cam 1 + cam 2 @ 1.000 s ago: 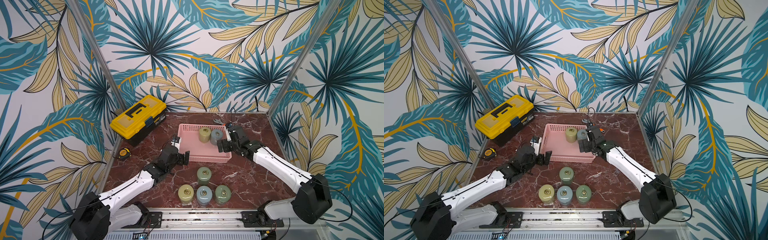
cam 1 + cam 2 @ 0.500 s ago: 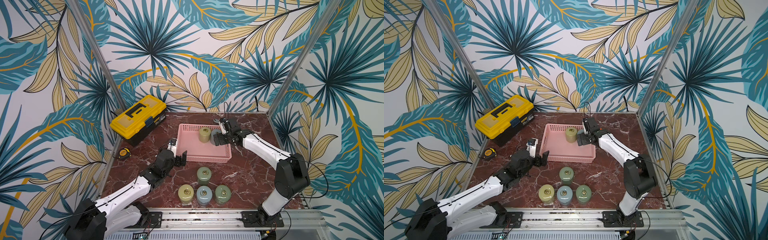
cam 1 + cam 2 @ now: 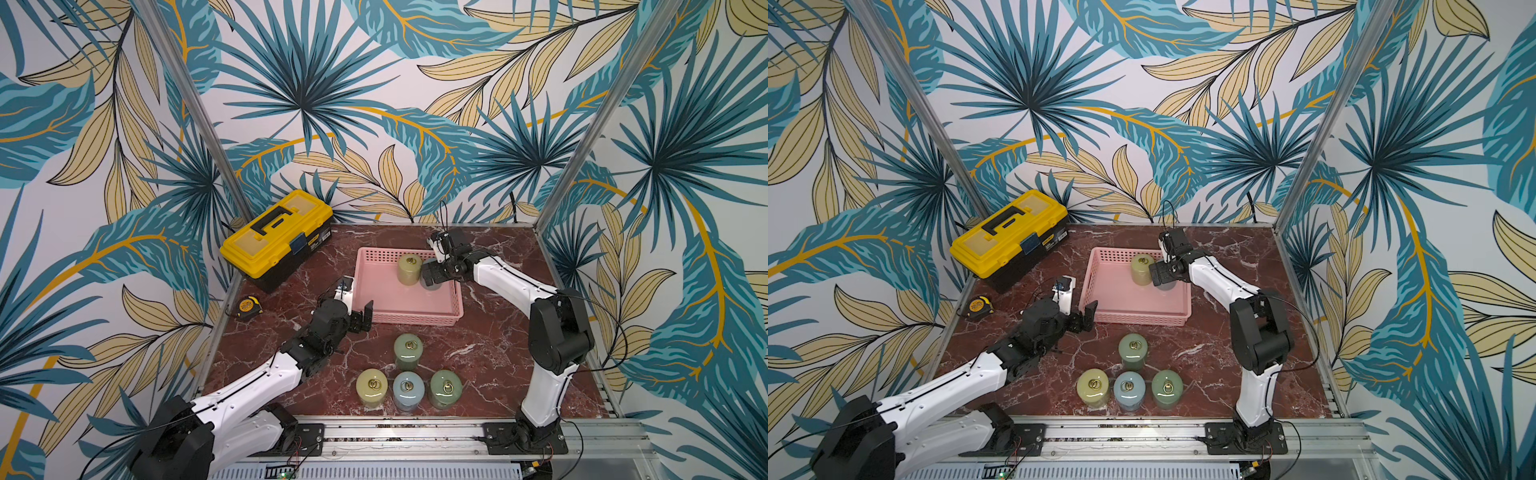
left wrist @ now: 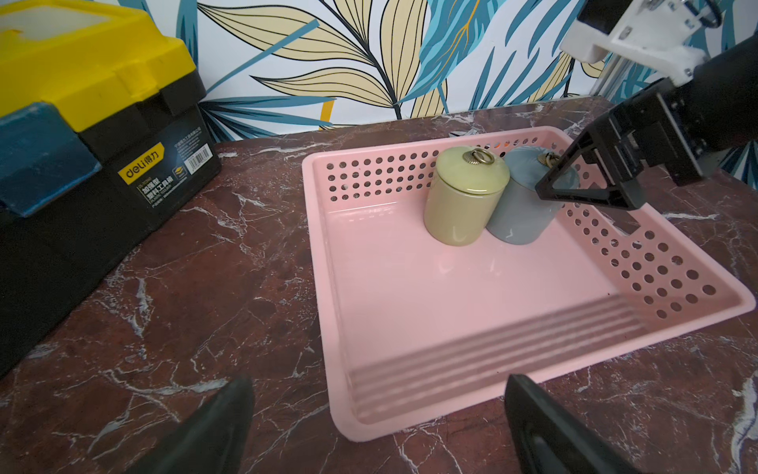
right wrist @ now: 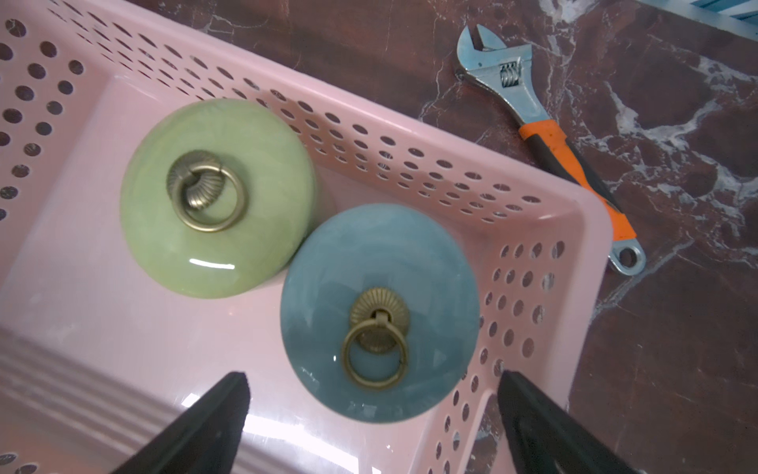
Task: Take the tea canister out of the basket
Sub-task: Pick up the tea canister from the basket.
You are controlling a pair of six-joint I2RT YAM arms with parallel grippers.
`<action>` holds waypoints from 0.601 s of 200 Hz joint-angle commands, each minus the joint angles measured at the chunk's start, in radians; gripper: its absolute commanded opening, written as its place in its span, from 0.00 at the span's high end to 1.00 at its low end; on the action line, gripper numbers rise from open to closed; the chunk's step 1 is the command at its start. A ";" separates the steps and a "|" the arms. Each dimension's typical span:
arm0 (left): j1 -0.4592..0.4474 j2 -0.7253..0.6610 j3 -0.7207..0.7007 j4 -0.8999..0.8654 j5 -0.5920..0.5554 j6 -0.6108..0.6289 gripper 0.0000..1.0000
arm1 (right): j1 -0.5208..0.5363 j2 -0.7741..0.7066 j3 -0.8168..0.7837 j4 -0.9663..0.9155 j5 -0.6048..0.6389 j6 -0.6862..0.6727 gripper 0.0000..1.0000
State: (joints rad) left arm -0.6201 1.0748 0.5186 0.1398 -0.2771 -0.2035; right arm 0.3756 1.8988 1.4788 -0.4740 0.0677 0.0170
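The pink basket (image 3: 415, 320) (image 3: 1138, 318) holds two tea canisters at its far right corner. One is yellow-green (image 3: 409, 268) (image 5: 217, 197). The other is blue-grey (image 4: 519, 213) (image 5: 379, 312), and in both top views my right gripper covers most of it. My right gripper (image 3: 436, 274) (image 5: 371, 379) hangs open just over the blue-grey lid, one finger (image 4: 590, 180) at lid height, gripping nothing. My left gripper (image 3: 361, 318) (image 4: 379, 383) is open and empty, low over the table at the basket's near left corner.
A yellow-and-black toolbox (image 3: 276, 232) stands at the back left, with a tape measure (image 3: 249, 307) in front of it. Several more canisters (image 3: 409, 353) stand on the table ahead of the basket. An adjustable wrench (image 5: 549, 139) lies behind the basket's far right corner.
My right gripper has moved from the basket's right rim to above the blue-grey canister, and its elbow has risen. The left arm has drawn back slightly.
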 commanded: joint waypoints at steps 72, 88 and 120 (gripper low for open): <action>0.004 0.025 -0.019 0.031 -0.023 0.024 0.00 | -0.014 0.099 0.082 -0.020 -0.036 -0.017 0.01; 0.003 0.025 -0.019 0.032 -0.024 0.024 0.00 | -0.015 0.109 0.092 -0.019 -0.039 -0.018 0.01; 0.003 0.033 -0.019 0.033 -0.025 0.026 0.00 | -0.019 0.133 0.107 -0.020 -0.045 -0.018 0.03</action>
State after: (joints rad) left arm -0.6201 1.1004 0.5186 0.1455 -0.2920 -0.1894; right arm 0.3622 2.0037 1.5681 -0.4767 0.0391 0.0128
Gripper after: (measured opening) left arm 0.999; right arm 0.976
